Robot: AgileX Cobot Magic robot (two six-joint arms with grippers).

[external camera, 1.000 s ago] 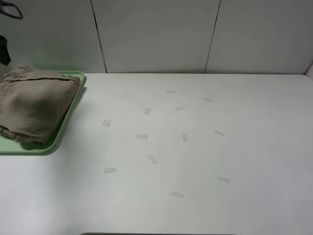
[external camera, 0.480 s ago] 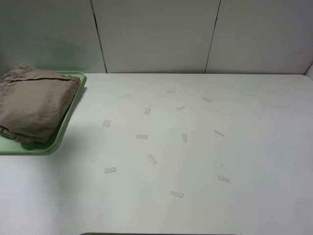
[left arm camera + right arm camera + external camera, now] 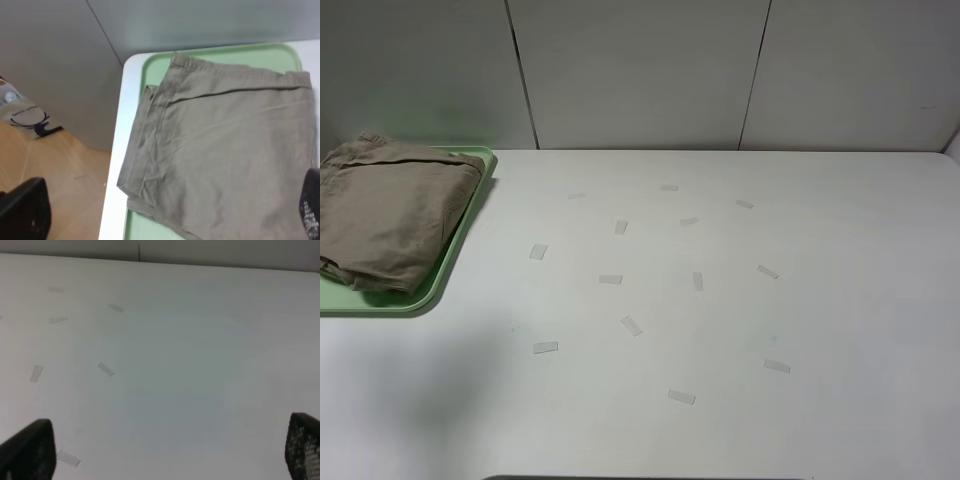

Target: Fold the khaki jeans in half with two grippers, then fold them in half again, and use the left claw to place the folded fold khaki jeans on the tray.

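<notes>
The khaki jeans (image 3: 385, 215) lie folded into a compact stack on the pale green tray (image 3: 390, 299) at the far left of the table. Neither arm shows in the high view. In the left wrist view the jeans (image 3: 220, 150) fill most of the tray (image 3: 240, 56), with one folded edge hanging over the tray's rim toward the table edge. My left gripper (image 3: 165, 220) is open and empty above them, clear of the cloth. My right gripper (image 3: 165, 455) is open and empty above bare table.
Several small pieces of pale tape (image 3: 631, 325) are stuck across the white table (image 3: 840, 250). A grey panelled wall stands behind. The left wrist view shows the table's edge (image 3: 114, 165) beside the tray, with wooden floor (image 3: 60, 175) beyond it.
A black part of the left arm at the high view's upper left edge has withdrawn out of view. The jeans and tray have not moved.
</notes>
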